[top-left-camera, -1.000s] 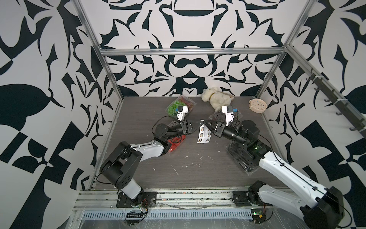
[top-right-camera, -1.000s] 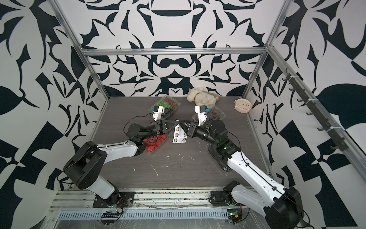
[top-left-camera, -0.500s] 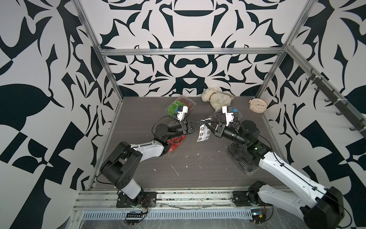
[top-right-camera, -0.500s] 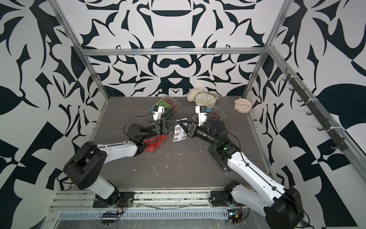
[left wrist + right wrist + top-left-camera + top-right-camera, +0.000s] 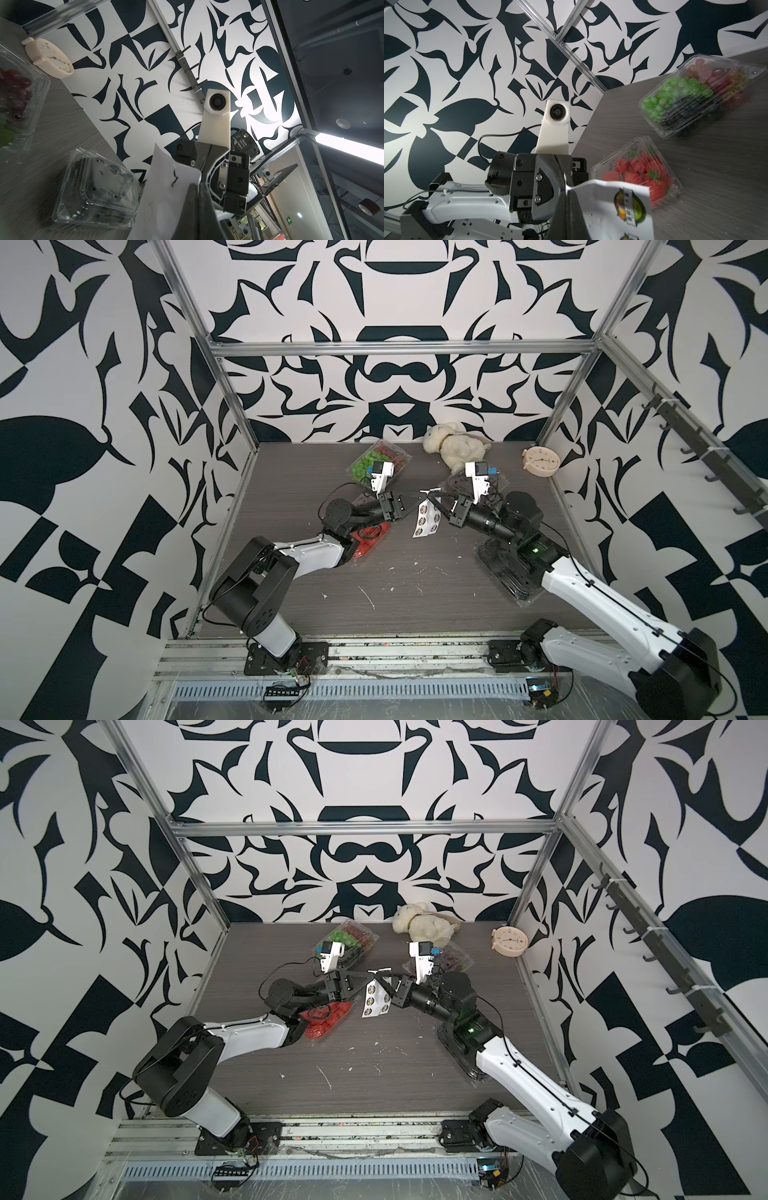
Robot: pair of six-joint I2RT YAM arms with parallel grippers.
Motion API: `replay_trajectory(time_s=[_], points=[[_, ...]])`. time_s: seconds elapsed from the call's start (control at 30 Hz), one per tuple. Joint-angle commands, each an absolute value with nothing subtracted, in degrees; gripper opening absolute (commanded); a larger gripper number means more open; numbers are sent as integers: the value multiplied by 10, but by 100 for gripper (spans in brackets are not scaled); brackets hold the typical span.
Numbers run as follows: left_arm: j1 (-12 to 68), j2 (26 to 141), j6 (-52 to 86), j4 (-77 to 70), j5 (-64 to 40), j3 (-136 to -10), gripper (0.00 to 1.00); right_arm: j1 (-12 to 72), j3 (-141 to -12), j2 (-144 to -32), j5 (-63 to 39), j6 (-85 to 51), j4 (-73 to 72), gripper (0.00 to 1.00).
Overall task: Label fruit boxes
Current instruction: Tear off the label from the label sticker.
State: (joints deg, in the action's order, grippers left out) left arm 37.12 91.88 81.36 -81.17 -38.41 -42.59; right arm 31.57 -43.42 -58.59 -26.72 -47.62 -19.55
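Note:
The white sticker sheet [image 5: 424, 522] [image 5: 374, 1003] hangs above the table's middle, pinched at its top edge from both sides. My left gripper [image 5: 420, 497] [image 5: 196, 185] is shut on it, and my right gripper [image 5: 433, 498] [image 5: 568, 192] is shut on the same edge, tip to tip. Round labels show on the sheet [image 5: 616, 209]. The strawberry box [image 5: 368, 545] [image 5: 639, 174] lies partly under the left arm. One grape box [image 5: 380, 462] [image 5: 695, 93] sits at the back. Another grape box [image 5: 455, 961] [image 5: 14, 99] lies behind the right wrist. An empty clear box [image 5: 498, 568] [image 5: 97, 191] lies under the right arm.
A cream plush toy [image 5: 455, 448] and a round clock [image 5: 540, 462] lie along the back wall. Small white scraps [image 5: 365, 595] litter the front of the table. A rail of hooks [image 5: 702, 448] runs along the right wall.
My right gripper's jaws, open around the sheet's top edge a second ago, have closed on it. The left gripper and the boxes have not moved.

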Motion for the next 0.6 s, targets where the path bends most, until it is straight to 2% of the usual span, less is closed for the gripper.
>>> replay_trajectory(time_s=[0.0,0.07,0.23,0.33,0.47,0.53,0.57], points=[[375,903,806,-826,-392,-427,0,319,-442,-582,-272,-468,-221,0],[374,900,805,-826,-392,-425,0,319,-438,-579,-268,-468,-221,0],[375,899,802,-826,-392,-419,21,319,-432,-565,-252,-463,-221,0],[375,898,801,-826,-392,-414,23,319,-432,-563,-249,-463,-217,0],[374,896,800,-826,-388,-409,15,318,-430,-560,-247,-464,-220,0],[374,896,799,-826,-389,-410,5,319,-430,-561,-250,-464,-220,0],[374,896,799,-826,-388,-410,4,318,-431,-561,-251,-465,-219,0]])
